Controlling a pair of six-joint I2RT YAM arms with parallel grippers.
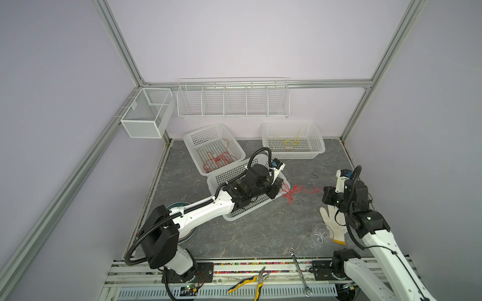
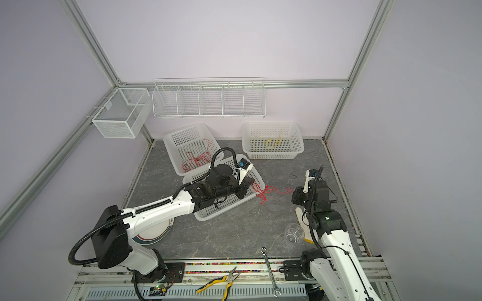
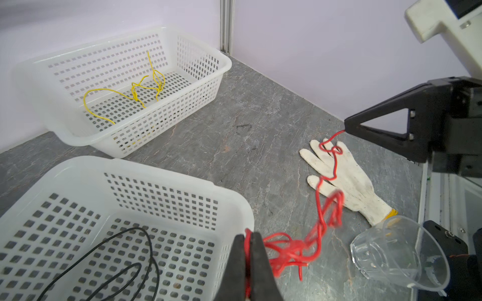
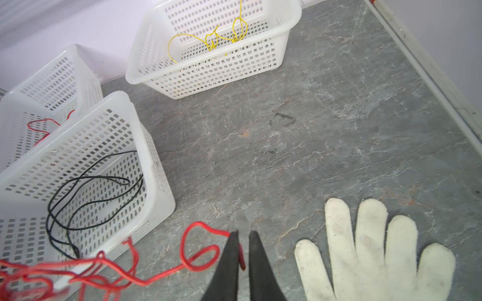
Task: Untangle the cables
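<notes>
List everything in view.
red cable: one, red, between both grippers
red tangle: unclear, red, back-left basket
yellow cable: one, yellow, back-right basket
black cable: one, black, middle basket
baskets: three, white, on table
glove: one, white, right side
cup: one, clear, beside glove
plate: one, white, front left
wrench: one, silver, front edge
pliers: one, yellow-handled, front edge
wire racks: two, white, hung at back
left gripper: one, black, shut on red cable
right gripper: one, black, open at cable's end

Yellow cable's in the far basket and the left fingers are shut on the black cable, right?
Not black: the left fingers are shut on the red cable, as the left wrist view shows. The yellow cable does sit in the far basket.
</notes>
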